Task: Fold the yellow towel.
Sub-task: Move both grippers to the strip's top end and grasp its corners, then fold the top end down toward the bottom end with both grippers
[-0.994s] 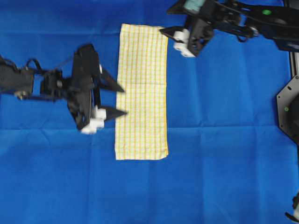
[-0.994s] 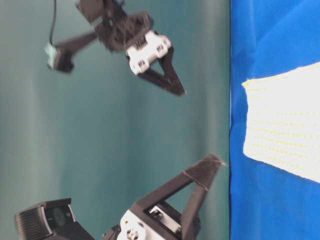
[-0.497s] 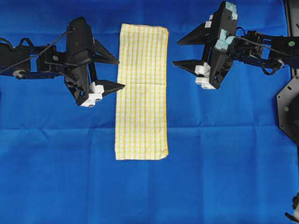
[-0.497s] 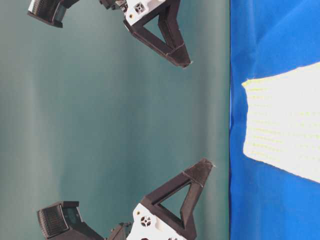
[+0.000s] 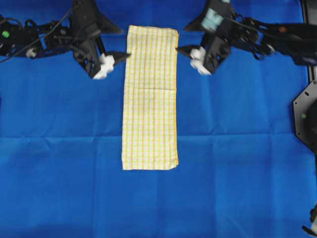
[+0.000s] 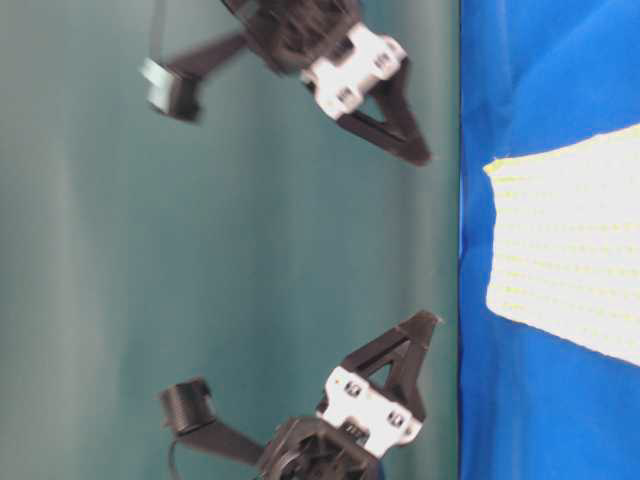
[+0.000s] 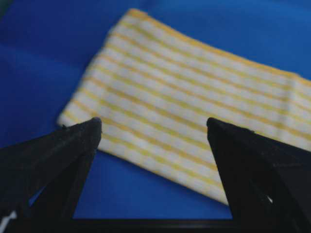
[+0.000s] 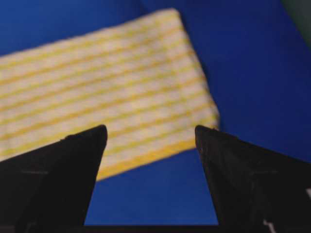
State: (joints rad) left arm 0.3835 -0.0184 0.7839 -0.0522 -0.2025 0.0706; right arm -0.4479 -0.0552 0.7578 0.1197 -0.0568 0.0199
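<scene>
The yellow towel (image 5: 150, 99) lies flat as a long narrow checked strip on the blue cloth, with a fold line about a third of the way down. My left gripper (image 5: 124, 43) is open just left of its far left corner. My right gripper (image 5: 182, 38) is open just right of its far right corner. In the left wrist view the towel's corner (image 7: 194, 87) shows between the open fingers of that gripper (image 7: 153, 124), which hold nothing. The right wrist view shows the towel's hemmed corner (image 8: 97, 73) beyond the open, empty right gripper (image 8: 150, 128).
A plain blue cloth (image 5: 237, 148) covers the whole table, with faint creases. A black fixture (image 5: 307, 114) stands at the right edge. The table-level view shows the towel's end (image 6: 570, 250) and a teal wall (image 6: 200, 250) behind both grippers.
Both grippers have moved toward the towel's far end and now flank its far corners. Their jaws have spread a little wider. The towel has not moved.
</scene>
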